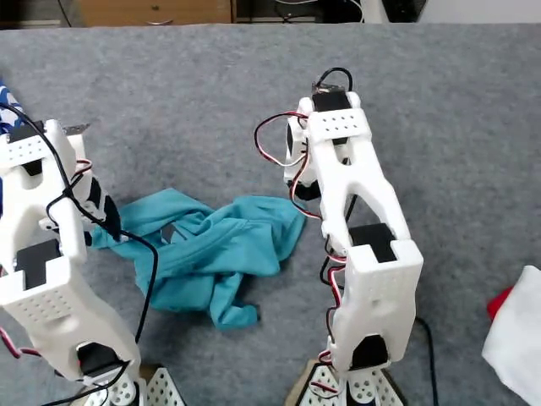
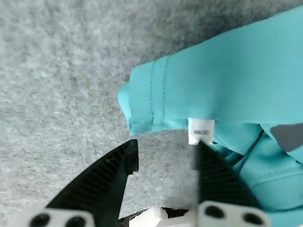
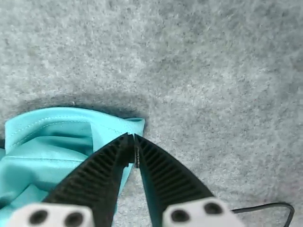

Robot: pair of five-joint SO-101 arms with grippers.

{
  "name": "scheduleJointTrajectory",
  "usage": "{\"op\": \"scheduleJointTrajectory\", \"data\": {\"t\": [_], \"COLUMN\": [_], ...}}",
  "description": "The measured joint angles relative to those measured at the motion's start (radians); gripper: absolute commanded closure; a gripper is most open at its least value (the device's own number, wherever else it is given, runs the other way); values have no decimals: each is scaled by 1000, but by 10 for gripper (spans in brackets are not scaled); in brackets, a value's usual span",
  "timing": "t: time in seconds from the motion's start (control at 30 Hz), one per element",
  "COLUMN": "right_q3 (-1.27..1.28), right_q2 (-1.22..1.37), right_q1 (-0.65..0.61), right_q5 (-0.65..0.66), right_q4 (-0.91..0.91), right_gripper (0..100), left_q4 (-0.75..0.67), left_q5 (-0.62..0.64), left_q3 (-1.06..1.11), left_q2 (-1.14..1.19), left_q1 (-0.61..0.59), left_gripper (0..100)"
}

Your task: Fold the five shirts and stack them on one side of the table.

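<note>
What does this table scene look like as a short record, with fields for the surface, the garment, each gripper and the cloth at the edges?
Surface: grey felt-like table cover
Garment: crumpled teal fabric shirt, unfolded, lying between the two arms
Left gripper: open, at the shirt's hemmed edge, near a small white label
Right gripper: shut at another edge of the shirt; whether it pinches cloth is unclear
Edges: white cloth with a red piece beside it at one side; blue-and-white patterned cloth at the other

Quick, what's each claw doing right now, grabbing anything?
Left claw: open, holding nothing, by the crumpled teal cloth shirt.
Right claw: closed at that shirt's corner; a grip on it cannot be told.
</note>
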Motion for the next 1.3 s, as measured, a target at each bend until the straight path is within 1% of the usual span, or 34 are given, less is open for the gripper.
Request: {"op": "scheduleJointTrajectory", "data": {"t": [0.17,0.33,0.47,0.57,0.67,0.8,0.93,1.2,1.3], "right_q3": [0,0,0,0,0,0,0,-8,-48], "right_q2": [0,0,0,0,0,0,0,0,0], "right_q1": [-3,-17,-14,-14,-15,-15,-15,-15,-15], "right_q5": [-2,-84,-121,-127,-127,-127,-127,-127,-127], "right_q4": [-2,-2,5,41,83,114,118,118,123], "right_gripper": [989,989,989,989,989,989,989,989,989], "left_q4": [-34,-40,-40,-40,-43,-75,-71,-77,-41], "left_q5": [23,25,29,32,32,32,32,32,32], "left_q3": [0,0,0,0,0,-2,-31,-127,-166], "left_q2": [0,0,5,43,98,169,199,204,204], "left_q1": [-18,-18,-18,-9,25,46,49,12,11], "left_gripper": [747,747,750,813,886,930,981,981,981]}}
